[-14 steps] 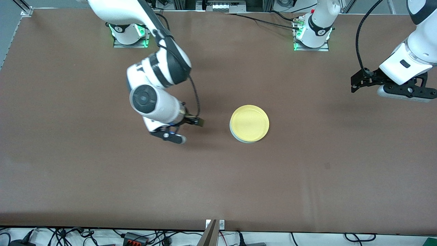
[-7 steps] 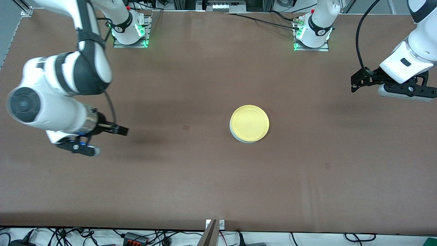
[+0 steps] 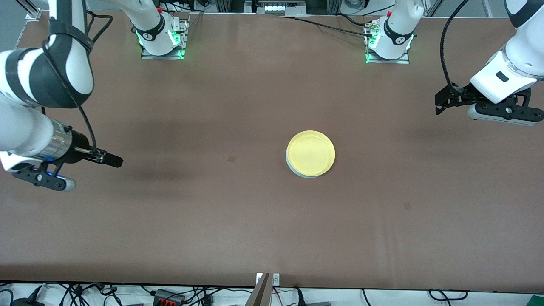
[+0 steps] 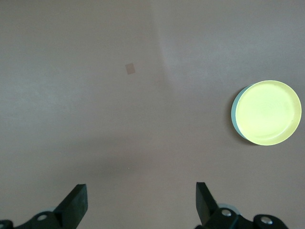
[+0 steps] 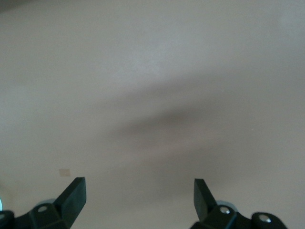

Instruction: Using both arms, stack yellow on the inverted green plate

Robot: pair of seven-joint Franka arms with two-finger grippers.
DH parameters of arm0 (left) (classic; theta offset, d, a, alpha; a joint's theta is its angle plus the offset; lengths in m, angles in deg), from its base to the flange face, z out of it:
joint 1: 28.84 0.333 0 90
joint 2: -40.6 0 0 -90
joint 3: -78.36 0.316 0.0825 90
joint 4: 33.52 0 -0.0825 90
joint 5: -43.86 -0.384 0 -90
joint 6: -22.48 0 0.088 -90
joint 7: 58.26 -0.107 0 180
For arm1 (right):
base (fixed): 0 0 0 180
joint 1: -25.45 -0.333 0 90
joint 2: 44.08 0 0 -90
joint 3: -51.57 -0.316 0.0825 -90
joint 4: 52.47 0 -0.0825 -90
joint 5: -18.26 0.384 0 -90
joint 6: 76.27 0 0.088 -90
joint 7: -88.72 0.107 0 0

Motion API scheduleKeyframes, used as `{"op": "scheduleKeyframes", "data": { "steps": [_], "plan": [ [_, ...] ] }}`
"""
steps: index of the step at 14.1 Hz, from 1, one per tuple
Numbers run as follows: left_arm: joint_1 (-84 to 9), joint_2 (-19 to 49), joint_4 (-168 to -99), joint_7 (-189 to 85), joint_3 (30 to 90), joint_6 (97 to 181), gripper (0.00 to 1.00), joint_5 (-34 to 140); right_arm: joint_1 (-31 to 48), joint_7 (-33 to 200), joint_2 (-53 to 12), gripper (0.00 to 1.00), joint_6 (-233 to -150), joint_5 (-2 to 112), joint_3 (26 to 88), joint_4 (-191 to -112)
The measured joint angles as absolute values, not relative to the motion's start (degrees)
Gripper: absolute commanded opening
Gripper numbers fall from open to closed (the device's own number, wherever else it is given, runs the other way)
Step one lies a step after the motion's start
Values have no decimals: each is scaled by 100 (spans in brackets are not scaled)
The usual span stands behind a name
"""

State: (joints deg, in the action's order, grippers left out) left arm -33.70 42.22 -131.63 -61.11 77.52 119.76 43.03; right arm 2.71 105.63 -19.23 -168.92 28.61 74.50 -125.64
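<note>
Moved: right gripper (image 3: 112, 160) has swung away from the plates, out over the right arm's end of the table (image 3: 238, 221)
Right gripper: fingers spread wide, empty
Left gripper (image 3: 442, 102): waiting over its own end, fingers wide, empty
Yellow (image 3: 310, 153): mid-table, sitting on the green plate (image 3: 290, 166), whose rim just peeks out underneath

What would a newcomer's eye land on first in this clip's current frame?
The yellow plate near the middle of the brown table, stacked on the green plate, which shows only as a thin edge beneath. Both empty, open grippers hang apart from it: the right gripper over its own end of the table, the left gripper over the other.
</note>
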Motion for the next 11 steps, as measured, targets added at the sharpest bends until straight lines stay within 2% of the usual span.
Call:
{"op": "scheduleKeyframes", "data": {
  "steps": [3, 5, 11],
  "plan": [
    [-3371, 4222, -13158, -6111, 7751, 11976, 100, 4303, 1432, 10506, -2358, 100, -16856, 2218, 6106, -12587],
    [-3371, 4222, -13155, -6111, 7751, 11976, 100, 4303, 1945, 10368, -2653, 100, -16827, 2062, 5568, -12699],
    [-3372, 4222, -13151, -6111, 7733, 11976, 100, 4303, 2522, 9156, -3095, 100, -16740, 1818, 5484, -12956]
  ]
}}
